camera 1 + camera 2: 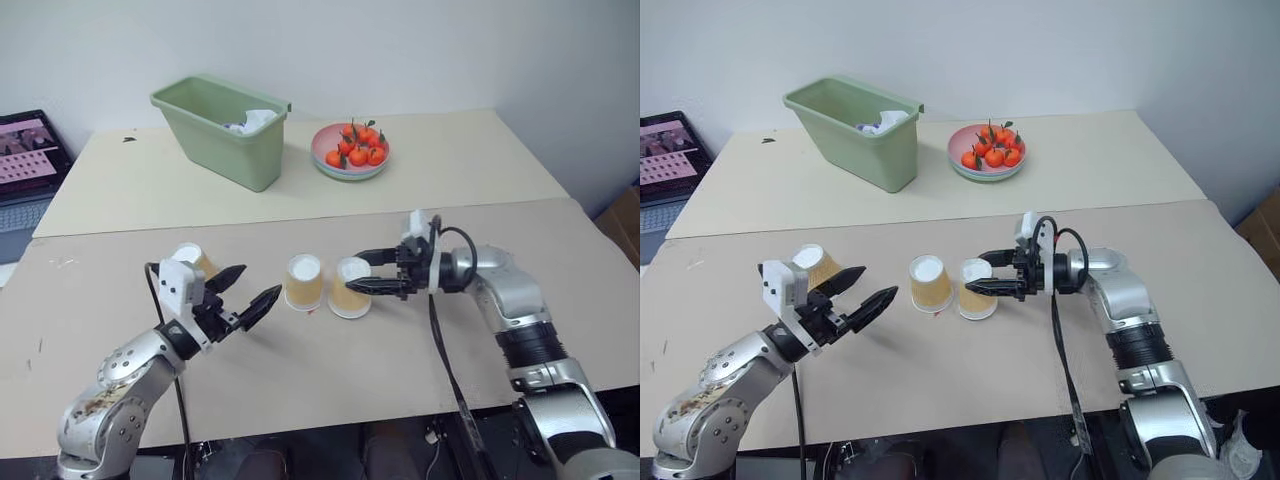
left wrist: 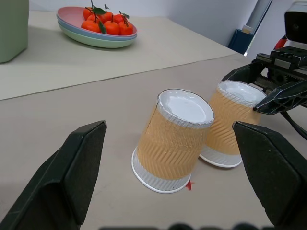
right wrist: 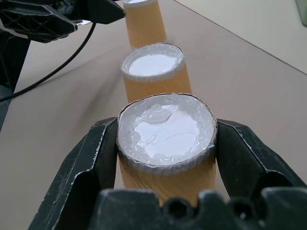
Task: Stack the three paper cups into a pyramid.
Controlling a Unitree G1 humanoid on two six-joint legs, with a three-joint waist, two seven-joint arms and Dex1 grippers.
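The right gripper [image 3: 165, 158] clamps one upturned cup [image 3: 165, 143] just right of the middle cup [image 1: 304, 281], forming the base. The left gripper [image 1: 243, 293] gapes empty (third cup [image 1: 192, 257] behind it).

Tan ribbed paper cups [image 2: 173, 139], white-based

Bright, even, diffuse light; soft faint shadows on the tabletop [image 1: 330, 370]; wrist-view fingers [image 2: 72, 177] slightly blurred near the lower edge.
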